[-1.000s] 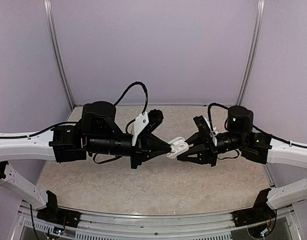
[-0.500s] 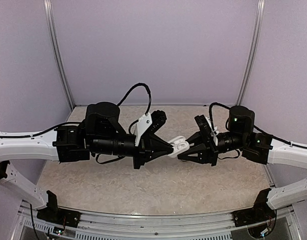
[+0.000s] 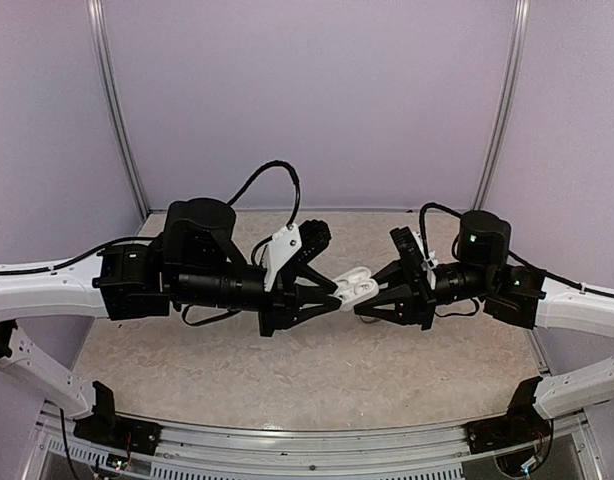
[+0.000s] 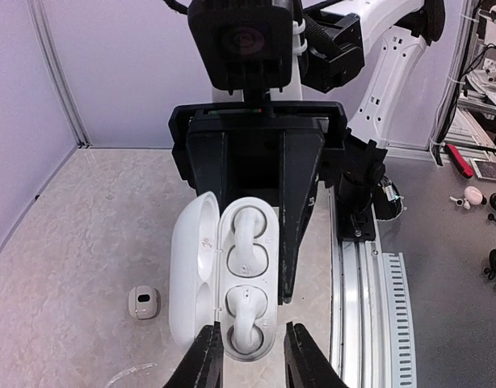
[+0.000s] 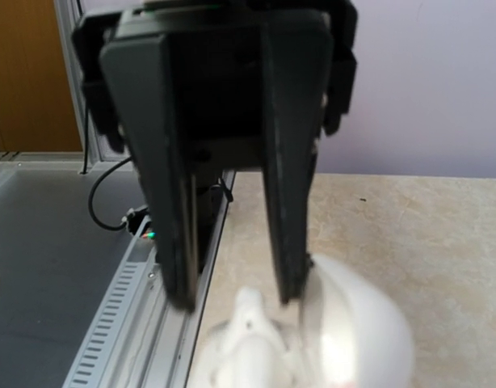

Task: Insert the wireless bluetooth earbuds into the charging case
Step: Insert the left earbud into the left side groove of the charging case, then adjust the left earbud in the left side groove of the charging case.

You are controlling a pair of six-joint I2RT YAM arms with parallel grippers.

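Observation:
The charging case (image 3: 357, 289) is a white clamshell held in the air between both arms. In the left wrist view it lies open, with its lid (image 4: 191, 267) swung left. The two white earbuds (image 4: 250, 238) (image 4: 246, 315) sit in the wells of its base. My left gripper (image 4: 252, 360) is open and straddles the near end of the base, with a small gap on its right side. My right gripper (image 3: 372, 298) is shut on the far end of the case, one of its fingers (image 4: 300, 202) along the base. The right wrist view shows the case (image 5: 345, 339) blurred and close.
A small greyish rounded piece with a dark slot (image 4: 143, 301) lies on the speckled table (image 4: 86, 226) to the left below the case. The metal rail (image 4: 361, 307) runs along the table's edge. Purple walls enclose the back and sides.
My left gripper moved a little toward the case, then drew back slightly left, and its jaws now stand a little wider. The right gripper and the case have hardly moved.

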